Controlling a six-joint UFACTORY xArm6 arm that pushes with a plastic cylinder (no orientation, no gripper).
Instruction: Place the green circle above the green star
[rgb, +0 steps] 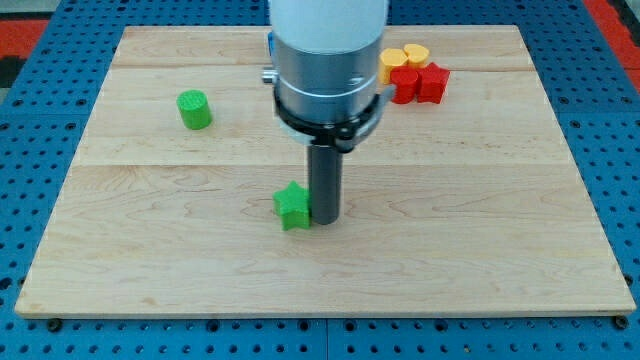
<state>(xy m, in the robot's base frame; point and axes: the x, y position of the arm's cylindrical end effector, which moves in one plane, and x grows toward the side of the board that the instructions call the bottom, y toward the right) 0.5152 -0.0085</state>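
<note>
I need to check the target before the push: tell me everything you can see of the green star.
The green star is a small, bright green, plastic-looking block with a star-shaped top and short straight sides. It lies flat on the wooden board, a little below the view's centre. My tip stands right at its right side, seemingly touching it. No other block is near it.
</note>
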